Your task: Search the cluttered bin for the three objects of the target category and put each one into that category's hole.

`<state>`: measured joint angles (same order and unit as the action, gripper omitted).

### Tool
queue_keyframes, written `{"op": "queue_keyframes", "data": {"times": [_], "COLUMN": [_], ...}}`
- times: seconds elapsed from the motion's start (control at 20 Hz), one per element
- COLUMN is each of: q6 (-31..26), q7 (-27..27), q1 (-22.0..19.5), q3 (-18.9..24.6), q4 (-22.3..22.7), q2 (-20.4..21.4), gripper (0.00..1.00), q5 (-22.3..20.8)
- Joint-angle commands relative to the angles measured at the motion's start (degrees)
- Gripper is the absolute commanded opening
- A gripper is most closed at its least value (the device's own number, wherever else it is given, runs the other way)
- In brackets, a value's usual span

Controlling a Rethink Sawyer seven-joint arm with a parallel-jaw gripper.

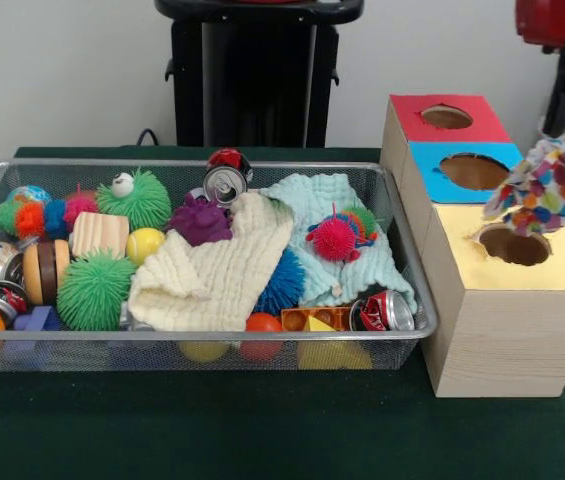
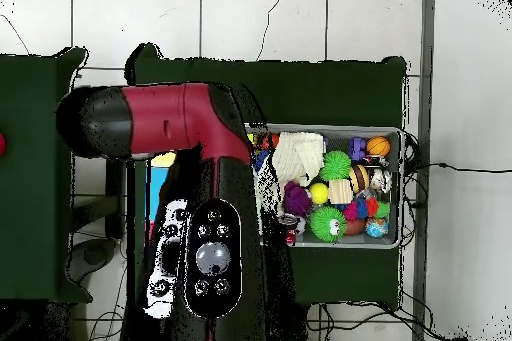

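Neither view shows the gripper itself, so whether it is wide or narrow cannot be told, though it is holding something. In the front view a spotted paper wad [image 1: 550, 188] hangs at the right edge, its lower fringe just above the round hole [image 1: 514, 245] in the yellow-topped box [image 1: 507, 330]; the gripper that carries the wad is cut off by the frame. At 12 o'clock from that hole sit the blue-topped box [image 1: 432, 168] and, further back, the red-topped box [image 1: 409, 112], all three touching in a row. At 9 o'clock the wire bin [image 1: 417, 265] stands just beside the boxes, crammed with a cream cloth [image 1: 207, 270], a pale blue cloth [image 1: 322, 215], green spiky balls [image 1: 96, 290] and crushed cans [image 1: 384, 312]. Open green tabletop [image 1: 262, 430] lies at 6 o'clock.

Overhead, the red and black arm [image 2: 195, 187] covers most of the boxes; the bin [image 2: 402, 189] shows at its 3 o'clock.
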<state>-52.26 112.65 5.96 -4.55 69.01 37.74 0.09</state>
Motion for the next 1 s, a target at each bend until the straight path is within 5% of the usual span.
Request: {"op": "queue_keyframes", "data": {"times": [0.05, 1.0], "q6": [-5.4, -13.0], "q7": [16.6, 18.5], "q1": [0.9, 3.6], "q3": [-0.3, -5.6], "q4": [-1.2, -5.2], "q2": [-4.9, -15.7], "gripper": [0.0, 0.0], "q5": [2.4, 2.6]}}
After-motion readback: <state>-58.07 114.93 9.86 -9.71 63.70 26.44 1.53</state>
